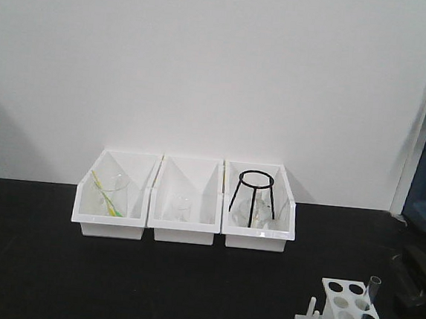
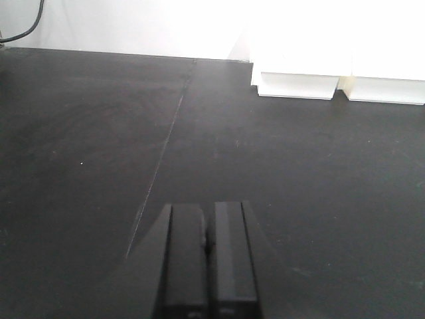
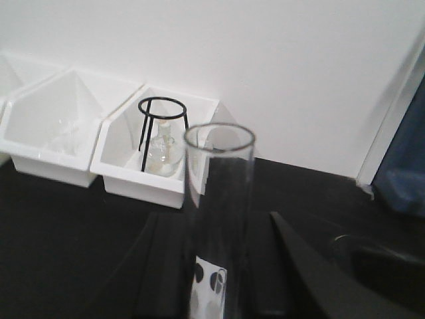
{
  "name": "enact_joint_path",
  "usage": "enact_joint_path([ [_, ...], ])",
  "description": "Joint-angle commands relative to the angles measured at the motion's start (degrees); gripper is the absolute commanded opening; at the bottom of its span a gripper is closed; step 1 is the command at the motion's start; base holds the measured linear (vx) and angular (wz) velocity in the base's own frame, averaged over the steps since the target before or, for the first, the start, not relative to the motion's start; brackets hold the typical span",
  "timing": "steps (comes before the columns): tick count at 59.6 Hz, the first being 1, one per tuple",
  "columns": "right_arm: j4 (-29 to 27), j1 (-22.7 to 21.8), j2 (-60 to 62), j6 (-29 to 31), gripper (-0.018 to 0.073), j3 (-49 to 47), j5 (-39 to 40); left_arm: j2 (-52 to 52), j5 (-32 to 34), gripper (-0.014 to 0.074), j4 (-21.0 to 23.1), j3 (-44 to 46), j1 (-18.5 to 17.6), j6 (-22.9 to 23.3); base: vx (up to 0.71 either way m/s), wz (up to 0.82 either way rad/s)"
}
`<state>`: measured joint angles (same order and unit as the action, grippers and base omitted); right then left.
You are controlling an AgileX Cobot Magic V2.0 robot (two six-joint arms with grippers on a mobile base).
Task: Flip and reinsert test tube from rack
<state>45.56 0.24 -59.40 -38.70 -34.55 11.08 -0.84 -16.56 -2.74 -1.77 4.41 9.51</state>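
**Tube held upright beside the rack**

The right pincer (image 3: 219, 266) grips a clear tube (image 3: 218, 212), mouth up. The rack (image 1: 352, 317) sits at the worktop's (image 1: 149, 288) near right. The left pincer (image 2: 208, 256) is closed, empty. Three bins (image 1: 187, 202) line the far wall.

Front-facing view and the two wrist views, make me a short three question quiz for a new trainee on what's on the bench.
1. True or false: the left gripper is wide open.
2. Seen from the front, which of the three white bins holds the black tripod stand? A) left B) middle C) right
3. In the right wrist view, which end of the test tube points up?

Key: 1. False, its fingers are closed together with nothing between them. 2. C. 3. The open end.
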Motion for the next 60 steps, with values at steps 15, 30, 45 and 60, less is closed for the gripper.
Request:
enact_joint_path([
  [15,-9.73,-0.21,-3.33,0.36,-0.0009,-1.81,10.33,-0.72,4.96,-0.0006,0.21,-0.05,-0.39,0.01,0.00,0.00],
  [30,-12.89,-0.21,-13.27,6.49,-0.0009,-1.81,23.12,-0.72,4.96,-0.0006,0.21,-0.05,-0.39,0.01,0.00,0.00],
  [45,-25.95,-0.21,-19.44,18.58,-0.0009,-1.81,28.94,-0.72,4.96,-0.0006,0.21,-0.05,-0.39,0.01,0.00,0.00],
  [60,-24.75,-0.21,-21.64,19.46,-0.0009,-1.81,30.57,-0.72,4.96,-0.0006,0.21,-0.05,-0.39,0.01,0.00,0.00],
])
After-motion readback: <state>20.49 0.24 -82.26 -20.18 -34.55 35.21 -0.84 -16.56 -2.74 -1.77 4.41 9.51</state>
